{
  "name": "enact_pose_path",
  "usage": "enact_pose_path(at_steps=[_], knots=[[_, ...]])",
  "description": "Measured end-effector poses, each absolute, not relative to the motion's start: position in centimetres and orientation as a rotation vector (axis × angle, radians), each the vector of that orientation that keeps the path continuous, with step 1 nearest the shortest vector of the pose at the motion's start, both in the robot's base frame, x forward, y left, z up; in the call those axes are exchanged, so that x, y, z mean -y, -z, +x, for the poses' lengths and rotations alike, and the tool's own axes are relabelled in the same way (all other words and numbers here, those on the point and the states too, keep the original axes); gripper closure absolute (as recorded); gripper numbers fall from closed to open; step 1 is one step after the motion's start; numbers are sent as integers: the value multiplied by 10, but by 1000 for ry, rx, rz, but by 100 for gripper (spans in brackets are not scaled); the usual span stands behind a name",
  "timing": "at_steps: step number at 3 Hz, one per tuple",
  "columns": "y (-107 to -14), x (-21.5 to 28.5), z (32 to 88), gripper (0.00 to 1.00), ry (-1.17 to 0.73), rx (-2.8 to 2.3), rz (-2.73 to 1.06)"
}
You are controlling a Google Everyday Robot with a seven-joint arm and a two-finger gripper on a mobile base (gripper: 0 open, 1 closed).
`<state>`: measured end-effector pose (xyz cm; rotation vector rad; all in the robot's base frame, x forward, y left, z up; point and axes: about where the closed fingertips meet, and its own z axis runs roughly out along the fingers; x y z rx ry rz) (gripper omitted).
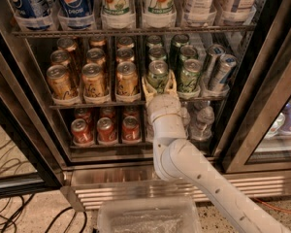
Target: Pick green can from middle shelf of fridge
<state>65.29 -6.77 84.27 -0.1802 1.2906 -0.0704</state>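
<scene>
The fridge (262, 110) stands open in front of me. Its middle shelf (102, 103) holds gold-orange cans on the left and green cans on the right. The front green can (158, 73), pale green with a silver top, stands upright at the shelf's front rail. My gripper (158, 85) is right at this can, around its lower half, and the white arm reaches up to it from the lower right. A second green can (190, 75) stands just to the right.
Slim silver-blue cans (218, 69) lean at the shelf's right end. Soda cans fill the rack above. Red cans (103, 129) and water bottles (203, 120) are on the rack below. A clear plastic bin (145, 217) sits on the floor and cables (9, 212) lie at the left.
</scene>
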Motion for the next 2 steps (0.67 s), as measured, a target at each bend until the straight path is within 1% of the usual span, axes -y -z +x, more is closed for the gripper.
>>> enact_pose_path(at_steps=[2], knots=[[-870, 81, 627, 100, -64, -1206, -211]])
